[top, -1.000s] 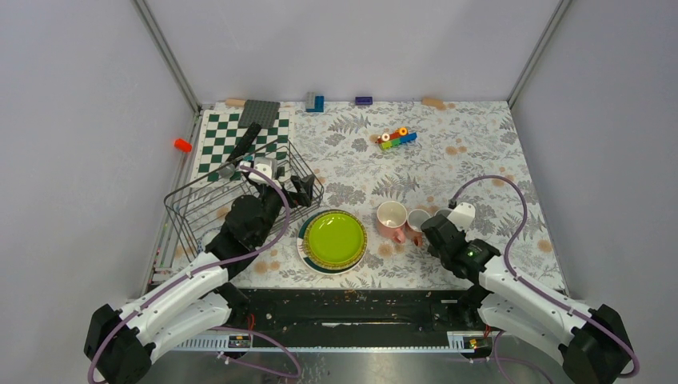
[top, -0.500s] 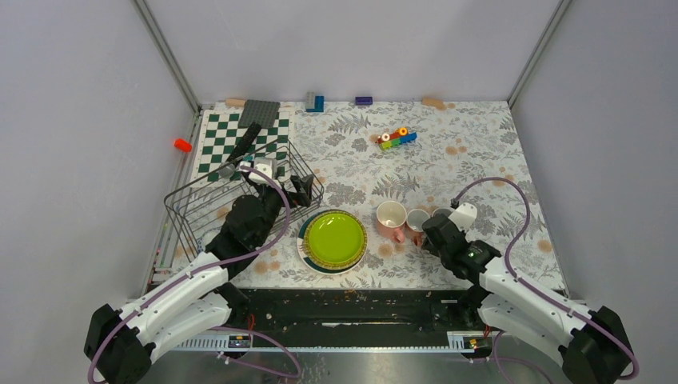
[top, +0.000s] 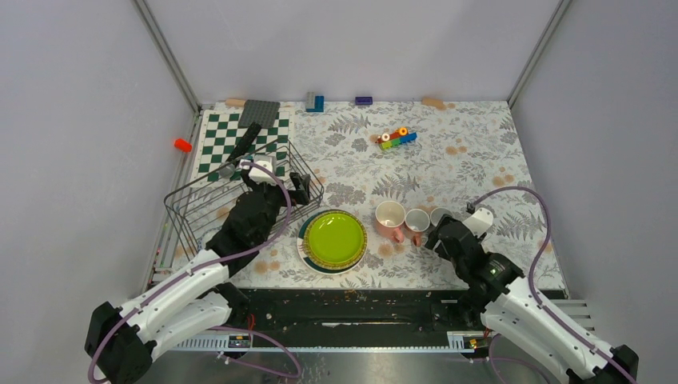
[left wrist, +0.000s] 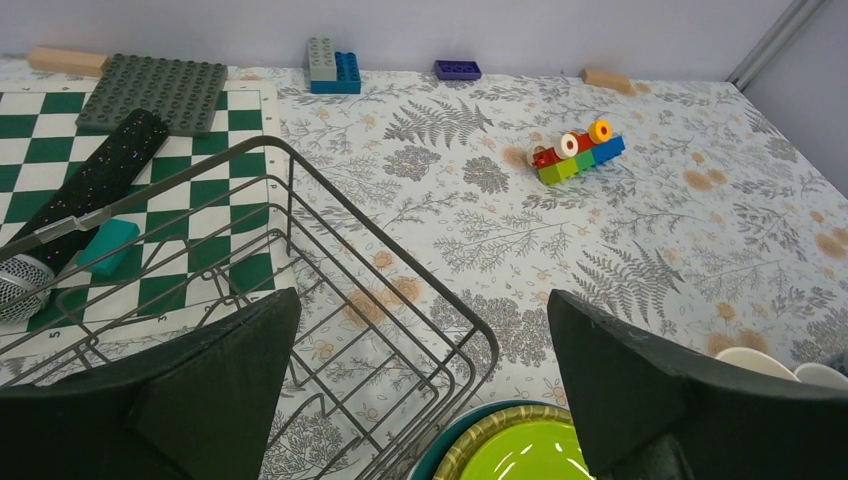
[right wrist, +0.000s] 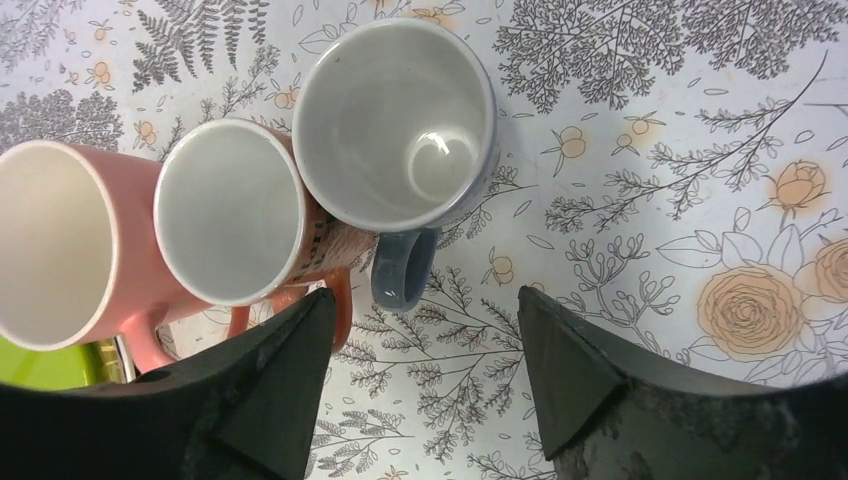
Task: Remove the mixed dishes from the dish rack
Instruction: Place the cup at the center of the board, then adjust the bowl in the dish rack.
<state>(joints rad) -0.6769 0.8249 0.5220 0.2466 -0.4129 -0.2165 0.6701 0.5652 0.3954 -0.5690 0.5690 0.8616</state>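
Note:
The black wire dish rack (top: pixel 209 202) stands at the left, and only bare wires (left wrist: pixel 330 290) show in the left wrist view. My left gripper (top: pixel 280 186) hovers open over its right corner (left wrist: pixel 420 340), holding nothing. A lime-green plate (top: pixel 334 238) tops a stack beside the rack (left wrist: pixel 520 455). Two pink cups (top: pixel 391 215) (top: pixel 416 219) and a grey-blue cup (top: pixel 440 216) stand upright in a row. In the right wrist view the grey-blue cup (right wrist: pixel 395 125) sits free, its handle just ahead of my open right gripper (right wrist: pixel 425 300) (top: pixel 442 237).
A green-and-white chequered board (top: pixel 240 136) lies behind the rack with a grey baseplate (top: pixel 259 112), a black stick (left wrist: pixel 95 185) and a teal block (left wrist: pixel 108 245). Toy bricks (top: pixel 397 138) lie mid-table, with more along the back wall (top: pixel 314 102). Enclosure walls stand on three sides.
My right gripper has opened and risen a little, leaving the grey-blue cup standing beside the pink cups. The left arm has barely shifted.

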